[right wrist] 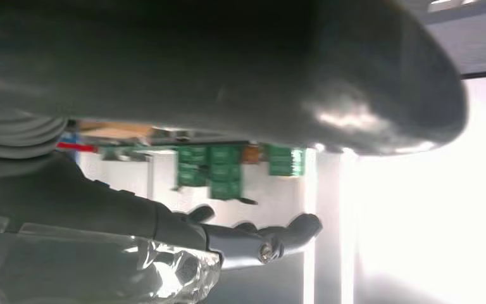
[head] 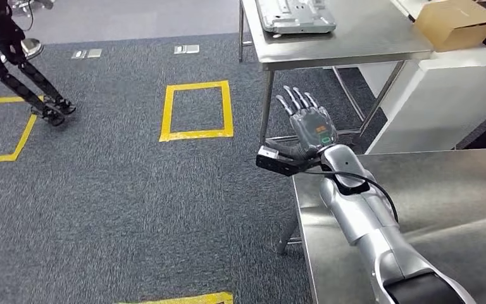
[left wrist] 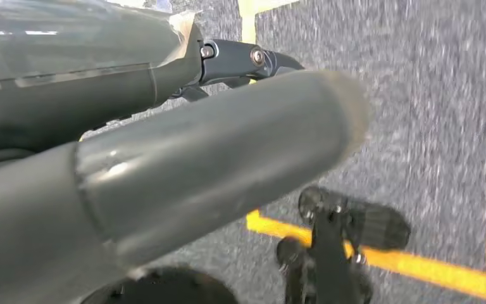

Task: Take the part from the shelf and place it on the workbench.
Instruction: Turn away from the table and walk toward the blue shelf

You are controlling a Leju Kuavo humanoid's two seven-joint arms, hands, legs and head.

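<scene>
A flat grey metal part (head: 294,16) lies on the far steel table (head: 354,47), at the top of the head view. My right hand (head: 307,120) is raised over the carpet below that table's front edge, fingers spread, palm empty. It hovers just beyond the corner of the near steel workbench (head: 430,209), which my right arm crosses. In the right wrist view the right hand's fingers (right wrist: 259,240) reach out straight with nothing between them and the thumb. My left hand (left wrist: 164,164) hangs over the grey carpet, thumb and dark fingers (left wrist: 247,60) extended, holding nothing.
A cardboard box (head: 455,22) sits on a white cabinet (head: 443,95) right of the far table. Yellow tape squares (head: 196,111) mark the carpet. Black jointed legs of some equipment (head: 35,85) stand at the far left.
</scene>
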